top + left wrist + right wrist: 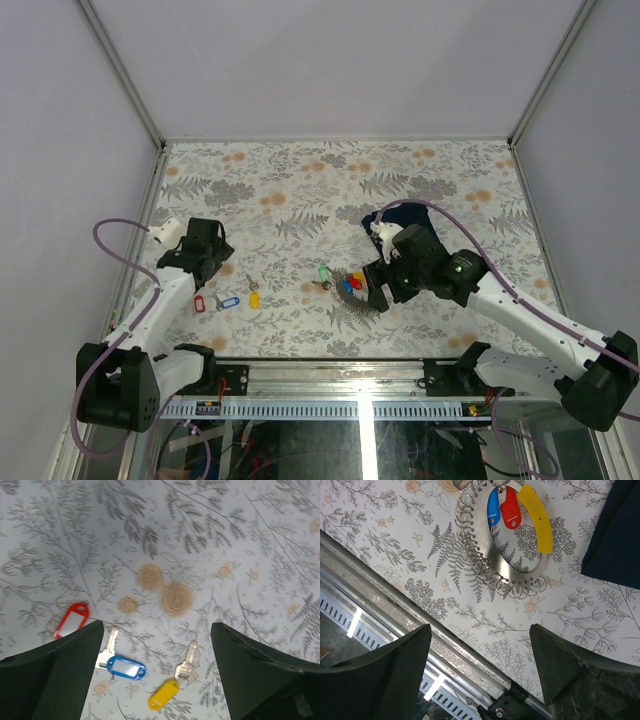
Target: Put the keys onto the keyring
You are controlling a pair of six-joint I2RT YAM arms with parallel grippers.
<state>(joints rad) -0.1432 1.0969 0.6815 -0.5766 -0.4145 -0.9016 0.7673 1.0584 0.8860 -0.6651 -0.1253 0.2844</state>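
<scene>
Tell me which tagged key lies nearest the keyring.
The green-tagged key, right beside the keyring; the red tag, blue-tagged key and yellow-tagged key lie clustered far off, near the left arm.

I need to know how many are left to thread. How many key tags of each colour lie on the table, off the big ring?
Red tag: 1
Blue tag: 1
Yellow tag: 1
Green tag: 1
Total: 4
</scene>
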